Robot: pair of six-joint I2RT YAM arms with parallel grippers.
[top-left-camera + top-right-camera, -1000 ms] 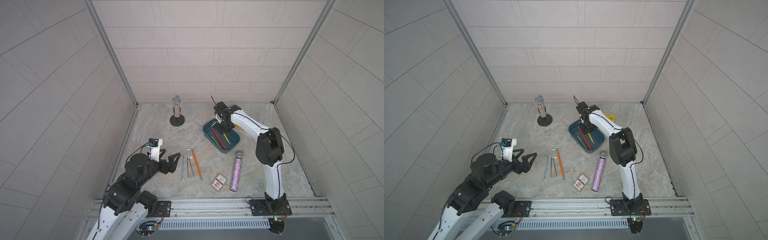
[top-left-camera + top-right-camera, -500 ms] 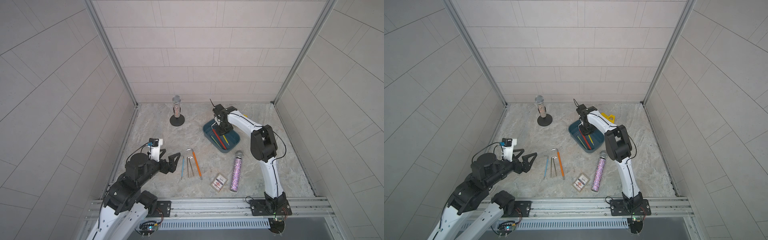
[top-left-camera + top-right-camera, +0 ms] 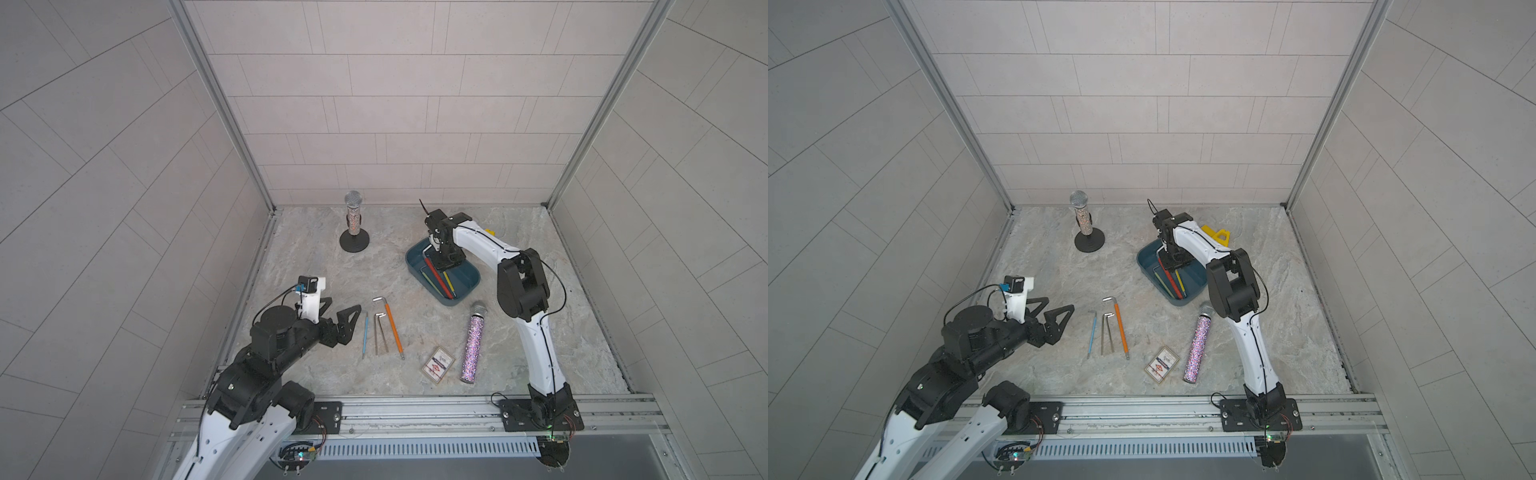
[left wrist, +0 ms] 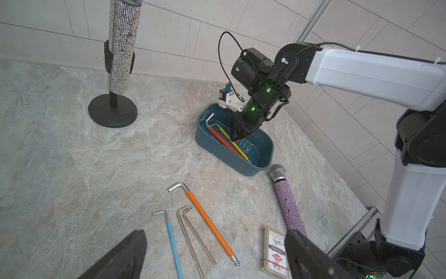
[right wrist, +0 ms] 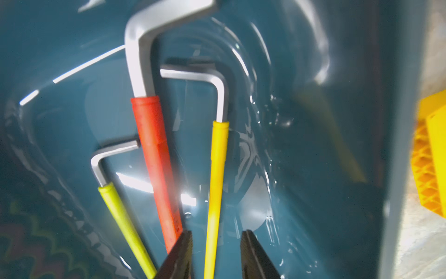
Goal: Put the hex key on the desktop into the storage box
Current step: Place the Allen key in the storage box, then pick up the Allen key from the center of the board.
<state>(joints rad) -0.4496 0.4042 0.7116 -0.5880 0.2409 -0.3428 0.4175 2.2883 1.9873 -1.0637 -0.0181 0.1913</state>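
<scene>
**Standing spread inside the storage box [image 4: 229, 159], the right pincer [image 5: 216, 232] is pictured astride a yellow-sleeved hex key [image 5: 218, 157]**

The right pincer is seen with its tips down near the floor of the blue box, its two fingers parted. The yellow-sleeved key is framed between them but is not pinched: a gap is shown on either side of the sleeve. A red-sleeved key [image 5: 156, 154] is laid just outside one finger, and a lime-sleeved key [image 5: 120, 212] just beyond that. All three are rested on the box floor, their bent steel ends pointed away from the pincer's tips. A yellow plastic frame [image 5: 432, 157] is glimpsed past the box wall on the other finger's side.

The left pincer [image 3: 343, 305] is held over the desktop [image 3: 311, 257], well apart from the box, its fingers spread wide. Four keys are seen on the stone just ahead of its tips, laid side by side: a blue-sleeved key [image 3: 365, 334] nearest, then two bare steel keys [image 3: 377, 336], then an orange-sleeved key [image 3: 394, 330] farthest. Beyond the orange one, a pack of cards [image 3: 438, 363] and a glittery microphone [image 3: 471, 345] are laid flat, the microphone's head near the box. A second microphone [image 3: 353, 218] is stood upright in a round black stand, well apart from both pincers.
</scene>
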